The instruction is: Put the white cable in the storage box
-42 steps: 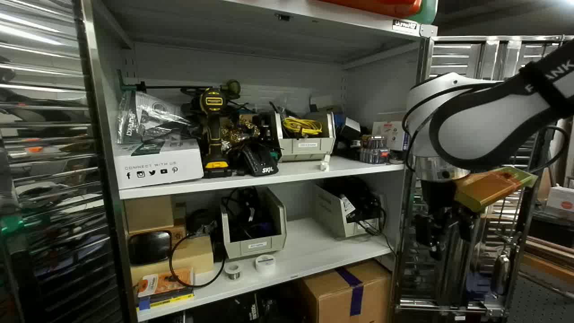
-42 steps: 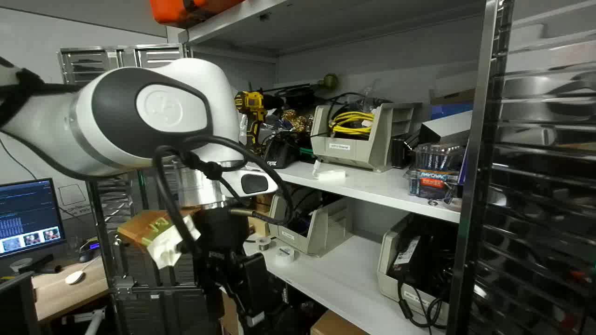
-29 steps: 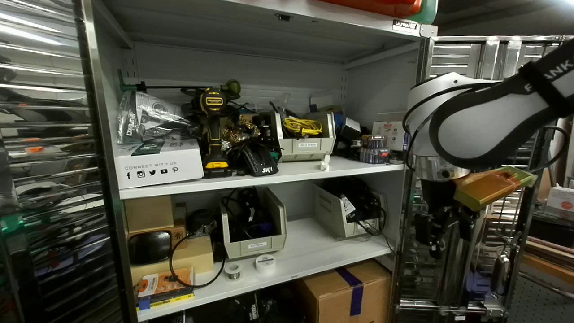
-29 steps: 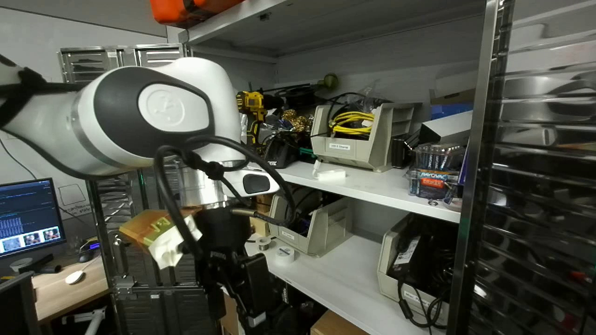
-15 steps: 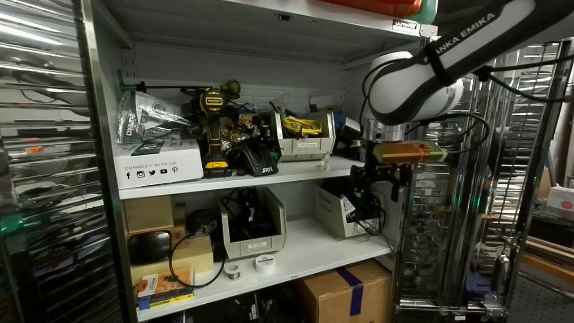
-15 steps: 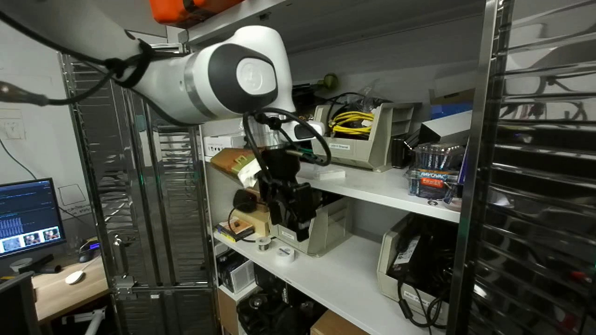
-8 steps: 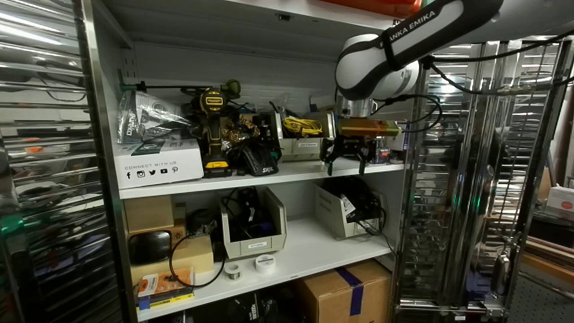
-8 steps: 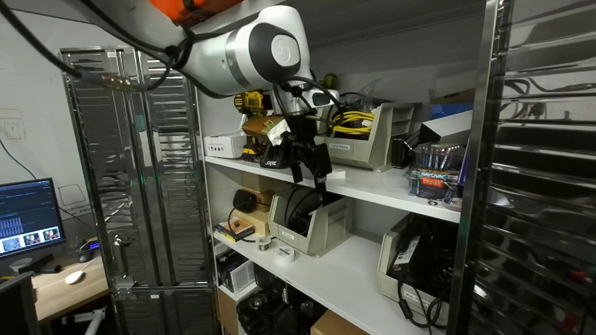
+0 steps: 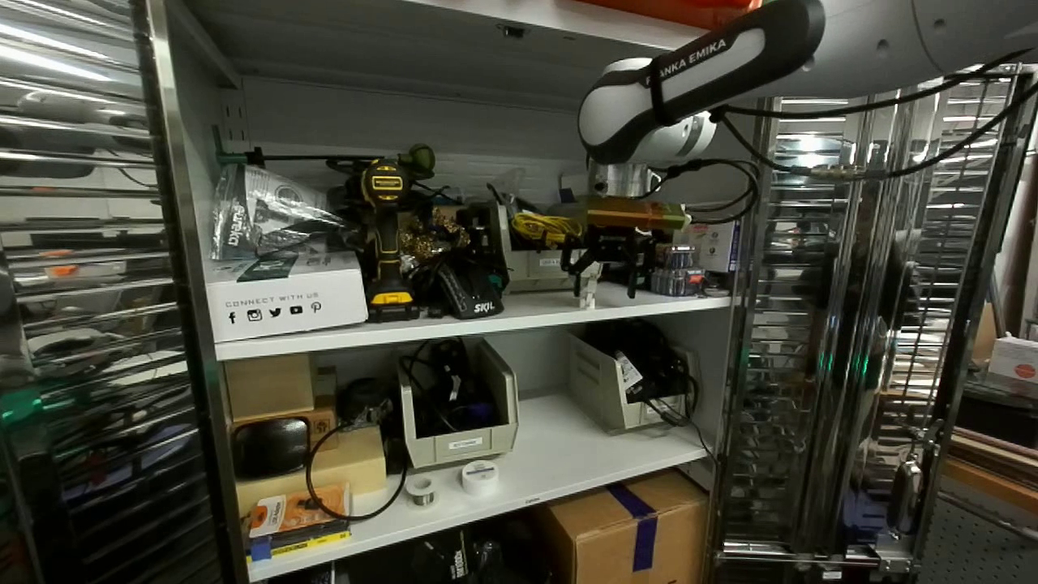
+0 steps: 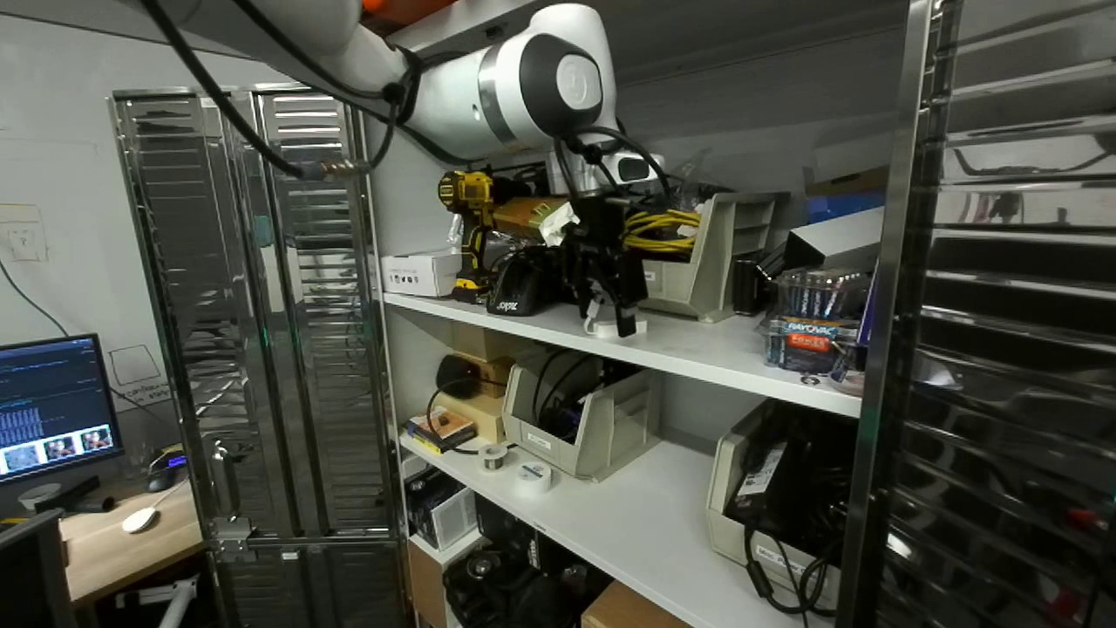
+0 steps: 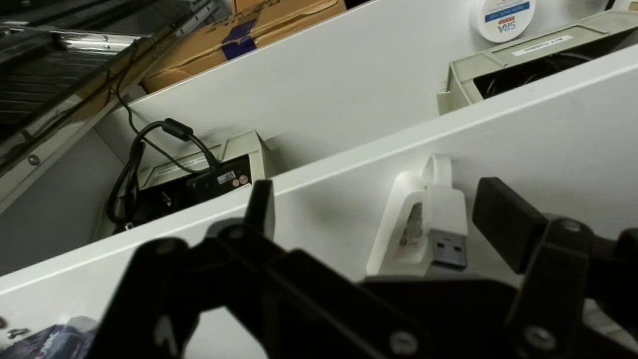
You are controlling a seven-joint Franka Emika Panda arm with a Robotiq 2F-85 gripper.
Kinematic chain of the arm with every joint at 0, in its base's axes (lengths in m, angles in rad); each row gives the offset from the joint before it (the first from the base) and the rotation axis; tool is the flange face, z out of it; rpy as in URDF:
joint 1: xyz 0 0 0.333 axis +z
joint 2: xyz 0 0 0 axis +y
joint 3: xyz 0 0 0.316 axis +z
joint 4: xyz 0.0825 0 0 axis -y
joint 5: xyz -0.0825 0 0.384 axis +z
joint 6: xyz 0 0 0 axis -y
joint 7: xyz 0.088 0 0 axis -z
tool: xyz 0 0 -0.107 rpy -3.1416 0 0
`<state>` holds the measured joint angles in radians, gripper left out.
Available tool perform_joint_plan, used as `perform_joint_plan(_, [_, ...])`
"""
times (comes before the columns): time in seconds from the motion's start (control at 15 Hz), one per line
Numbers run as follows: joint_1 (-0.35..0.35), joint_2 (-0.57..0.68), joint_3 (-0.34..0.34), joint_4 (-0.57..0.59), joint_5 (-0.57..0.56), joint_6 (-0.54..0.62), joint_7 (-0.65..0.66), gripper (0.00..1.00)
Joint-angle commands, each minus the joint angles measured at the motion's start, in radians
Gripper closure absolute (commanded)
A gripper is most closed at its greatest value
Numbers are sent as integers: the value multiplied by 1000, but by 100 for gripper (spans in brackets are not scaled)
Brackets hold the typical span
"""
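Note:
The white cable (image 11: 446,209), a short white adapter with a USB plug, lies on the upper shelf near its front edge. It also shows in both exterior views (image 9: 587,296) (image 10: 621,329). My gripper (image 11: 384,214) is open and empty, pointing down at the cable; in the wrist view its fingers stand on either side of it, apart from it. The gripper also shows in both exterior views (image 9: 604,288) (image 10: 608,316). A grey bin (image 9: 531,266) with yellow cable (image 9: 542,231) stands just behind. Two more grey bins (image 9: 462,446) (image 9: 596,381) stand on the lower shelf. Which is the storage box I cannot tell.
On the upper shelf a yellow-black drill (image 9: 385,235) and a white box (image 9: 288,300) stand to one side, a battery pack (image 10: 811,323) to the other. The shelf edge (image 9: 486,323) runs in front. Steel cabinet doors (image 10: 253,314) stand open at both sides.
My gripper has moved from beside the open cabinet door, up and inward, to above the white cable at the upper shelf. The cable and bins have not moved.

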<state>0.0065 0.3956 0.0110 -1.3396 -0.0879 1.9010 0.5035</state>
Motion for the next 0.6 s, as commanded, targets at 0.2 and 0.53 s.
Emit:
perform_joint_plan(0.2, [37, 191, -36, 301, 30, -157, 10, 11])
perform_joint_plan(0.53, [38, 227, -30, 369, -17, -211, 25, 58])
